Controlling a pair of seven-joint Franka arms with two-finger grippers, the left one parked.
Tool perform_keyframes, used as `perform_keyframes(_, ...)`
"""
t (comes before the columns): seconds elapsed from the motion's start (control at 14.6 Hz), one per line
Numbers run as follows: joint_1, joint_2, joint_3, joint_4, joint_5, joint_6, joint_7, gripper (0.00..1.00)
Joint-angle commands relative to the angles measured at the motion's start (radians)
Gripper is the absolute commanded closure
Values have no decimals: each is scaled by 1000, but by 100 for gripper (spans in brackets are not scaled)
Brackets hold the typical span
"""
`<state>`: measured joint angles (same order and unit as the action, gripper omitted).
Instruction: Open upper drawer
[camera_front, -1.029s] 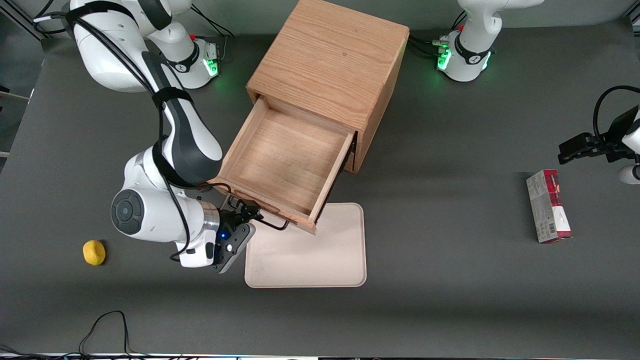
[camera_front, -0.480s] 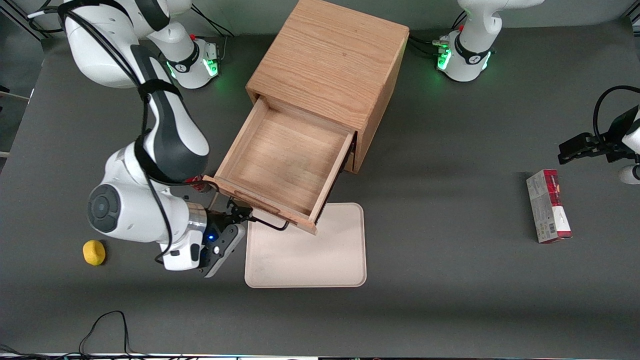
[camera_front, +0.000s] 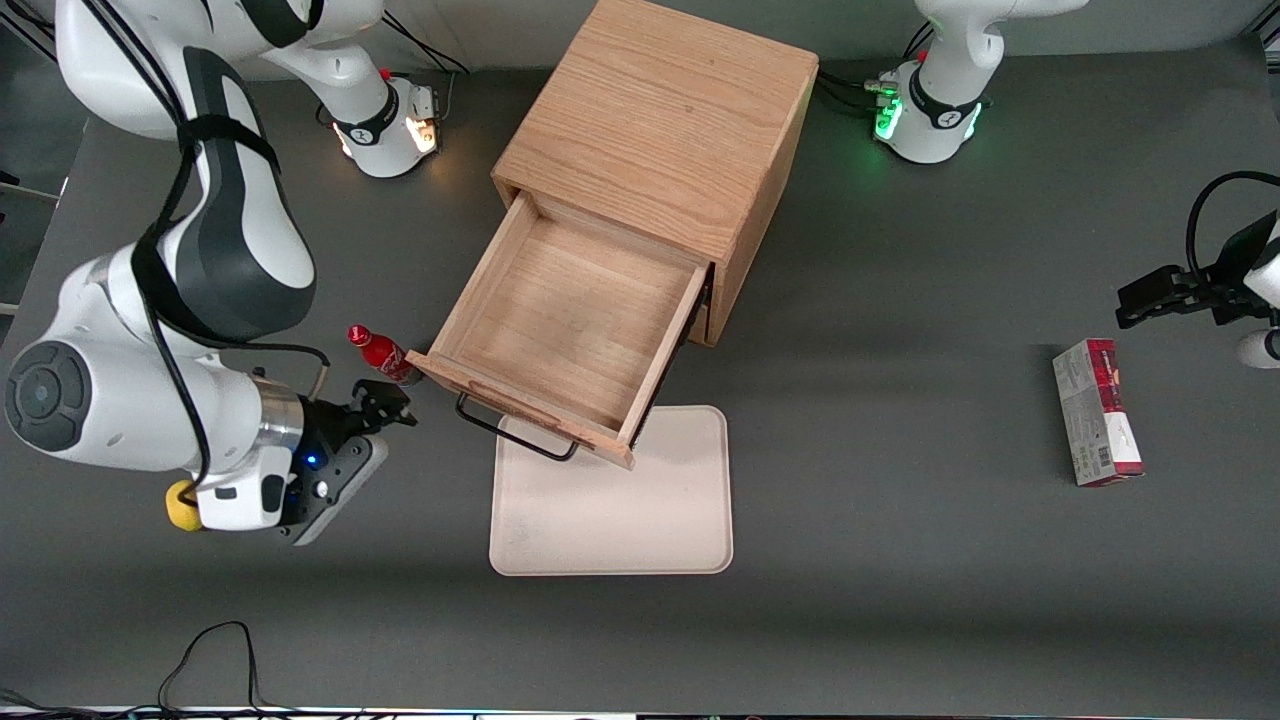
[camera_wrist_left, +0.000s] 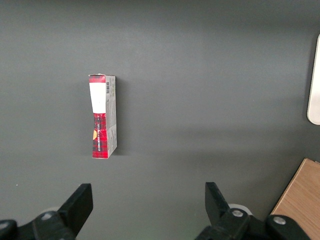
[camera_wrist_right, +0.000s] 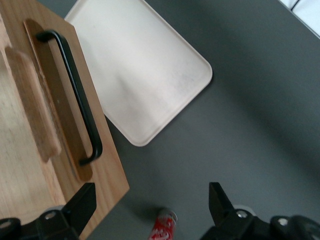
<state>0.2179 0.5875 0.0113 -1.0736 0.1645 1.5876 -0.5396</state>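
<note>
Front view: the upper drawer (camera_front: 575, 335) stands pulled well out of the oak cabinet (camera_front: 655, 130), its black handle (camera_front: 515, 432) over the cream tray (camera_front: 640, 510); my claw (camera_front: 385, 405) hangs clear of the handle, toward the working arm's end of the surface (camera_front: 900, 450), beside a red bottle (camera_front: 380, 352). Right wrist view: my claw (camera_wrist_right: 150, 207) is spread and empty, the handle (camera_wrist_right: 75, 97) apart from its fingers (camera_wrist_right: 80, 205).

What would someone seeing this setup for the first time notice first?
Probably the upper drawer, pulled far out of the oak cabinet and empty, its front overhanging the pale tray. Next is the gripper, open and apart from the drawer's black handle, just nearer the camera than a small red bottle beside the drawer's corner. A red and white box lies alone toward the parked arm's end of the table.
</note>
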Motion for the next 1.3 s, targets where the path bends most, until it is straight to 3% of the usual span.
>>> perform_keyframes(0.0,14,-210,-39,-289,-51,34,128,0)
perform_keyframes(0.21,49,-346,-53,-435,-169,34,273,0)
perform_keyframes(0.55,46,-457,-146,-496,-142,-36,392,0)
perform_keyframes(0.82,49,-546,-232,-525,-56,-60,394,0)
perform_keyframes(1.17,78,-603,-232,-591,-63,-37,400,2)
perform_keyframes(1.24,84,-604,-225,-591,-92,-43,423,1)
